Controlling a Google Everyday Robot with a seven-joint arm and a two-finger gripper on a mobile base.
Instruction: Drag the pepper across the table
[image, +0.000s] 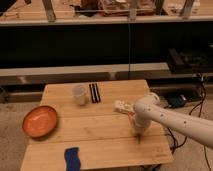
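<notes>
The hand reaches straight down onto the surface near its right edge, probably so as to press and pull the pepper, which I judge lies hidden under it, so its long axis and heading cannot be told; the hand is part open

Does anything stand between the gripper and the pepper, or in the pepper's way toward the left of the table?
The gripper points down at the right front of the table; the pepper cannot be made out there. Leftward the wood is bare up to the orange plate; the blue sponge lies nearer the front.
</notes>
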